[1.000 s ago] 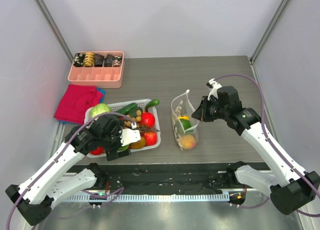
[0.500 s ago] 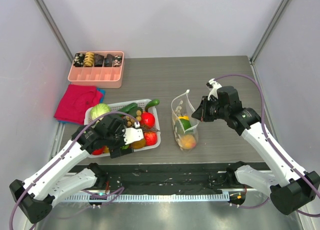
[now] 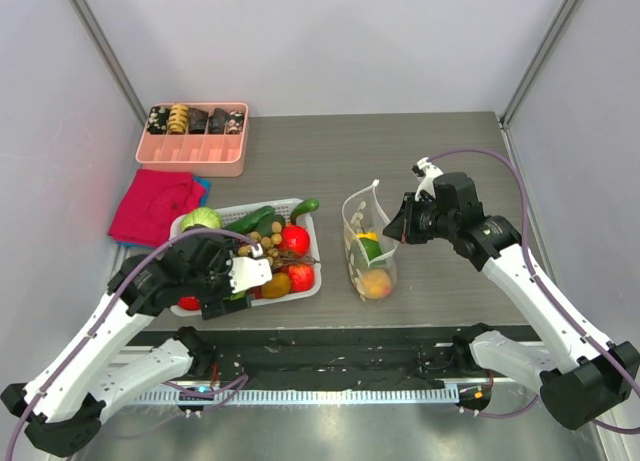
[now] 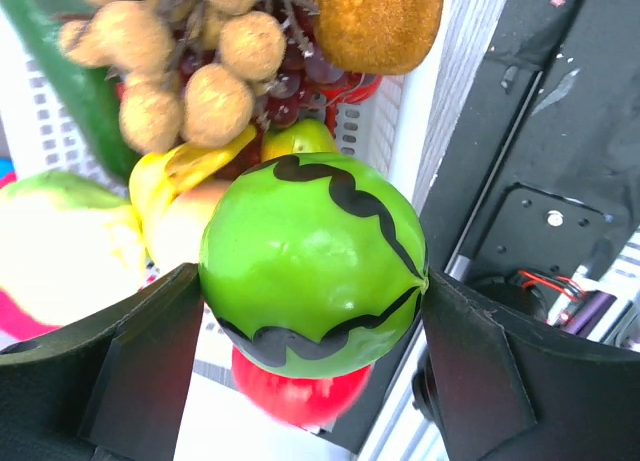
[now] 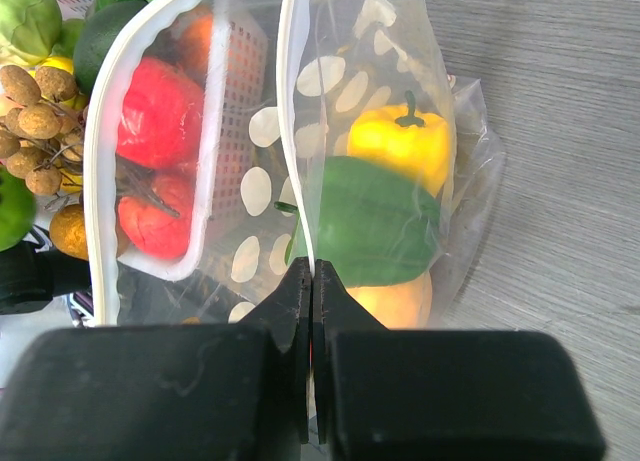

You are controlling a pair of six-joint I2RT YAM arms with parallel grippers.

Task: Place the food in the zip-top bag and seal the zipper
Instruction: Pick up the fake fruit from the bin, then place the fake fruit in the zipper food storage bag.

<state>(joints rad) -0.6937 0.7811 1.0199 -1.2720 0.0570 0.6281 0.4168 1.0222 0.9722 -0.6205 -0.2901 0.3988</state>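
Two roles: right gripper [image 5: 311, 276] pinches the zip-top bag [image 5: 250, 251] at its zipper [image 5: 297, 101], propping the mouth open beside the white basket [image 3: 310, 281]. Left gripper [image 4: 310, 281], jaws wide, clasps a striped green melon [image 4: 300, 231] over the basket's near edge.

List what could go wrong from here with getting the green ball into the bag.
1. The green striped ball is round, glossy and spans almost the whole left gripper. Touched only at its sides, it might slip out on the way.
2. The right gripper pinches just one edge of the zip-top bag. The wide ball could snag the floppy rim and topple the bag or tug it free.
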